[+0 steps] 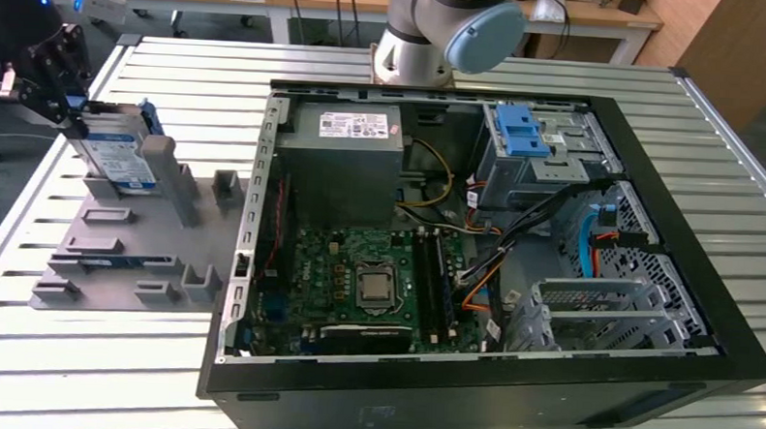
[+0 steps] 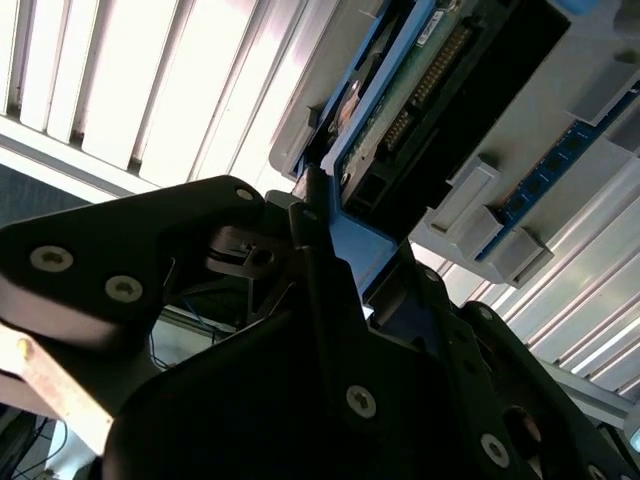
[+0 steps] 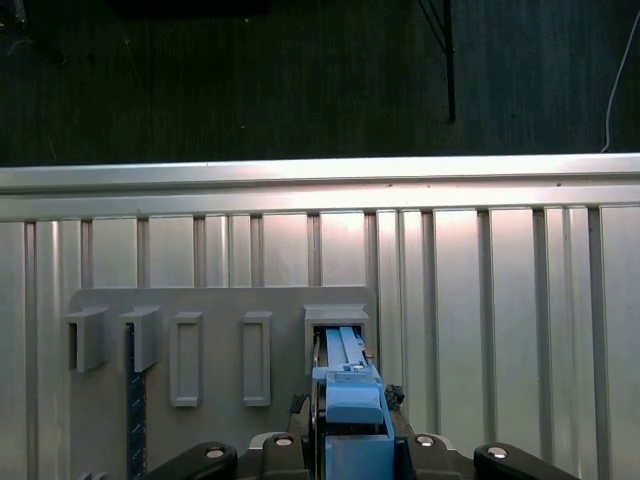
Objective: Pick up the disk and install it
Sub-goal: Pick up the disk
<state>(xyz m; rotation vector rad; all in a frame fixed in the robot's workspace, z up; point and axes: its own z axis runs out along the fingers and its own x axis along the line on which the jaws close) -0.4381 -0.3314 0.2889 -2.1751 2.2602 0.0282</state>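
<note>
- The end effector (image 1: 72,119) is closed on the disk (image 1: 117,156). In the second wrist view its black fingers (image 2: 318,265) press against the blue bracket (image 2: 362,250) at the disk's narrow end.
- The disk stands on edge in a slot of the grey fixture (image 1: 110,261). The fixture lies on the ribbed tabletop (image 1: 131,378) at the exterior view's left, just beside the open computer case (image 1: 480,379).
- Standing the disk upright probably serves to offer its thin end to a grasp from above.
- Holding the bracket, not the green circuit board (image 2: 430,70), likely keeps pressure off the electronics.
- The disk is outside the case, well apart from the drive cage (image 1: 548,149) with its blue latch, so the install is not yet done.
- The fixture's posts hide the disk's lower edge, so I cannot tell whether it rests in the slot or hangs just clear.
- In the second wrist view the end effector's body covers much of the disk, and one finger is mostly behind the bracket.
- The arm (image 1: 443,33) is cut off at the top of the exterior view.
</note>
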